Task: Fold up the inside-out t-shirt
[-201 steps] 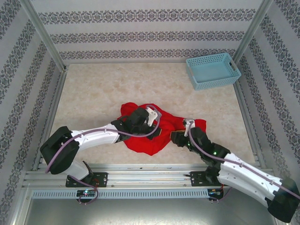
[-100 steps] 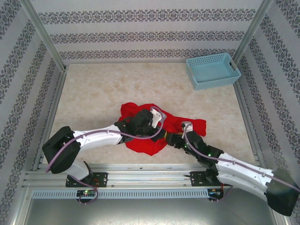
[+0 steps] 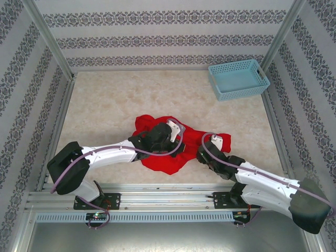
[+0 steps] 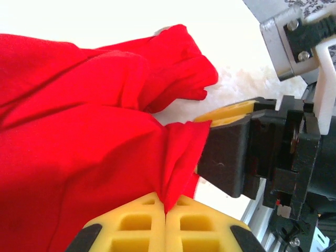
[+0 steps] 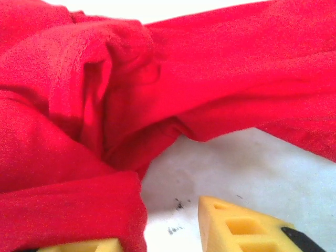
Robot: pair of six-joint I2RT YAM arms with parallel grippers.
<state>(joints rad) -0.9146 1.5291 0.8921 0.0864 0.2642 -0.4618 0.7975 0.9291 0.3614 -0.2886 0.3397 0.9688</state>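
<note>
While the shirt (image 3: 163, 157) lies crumpled on the table (image 3: 105, 105) between the arms, the left gripper (image 4: 165, 212) is pinched tight on a fold of it. The right gripper (image 5: 157, 226) stands apart at its edge, with red cloth draping one finger, and the basket (image 3: 239, 79) sits well apart, far right.

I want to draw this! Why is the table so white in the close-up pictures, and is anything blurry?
Left wrist view: the table is washed out to glaring white beyond the red t-shirt. Right wrist view: same glare up top, and the cloth up close looks slightly soft. Top view: even light, sharp.
</note>
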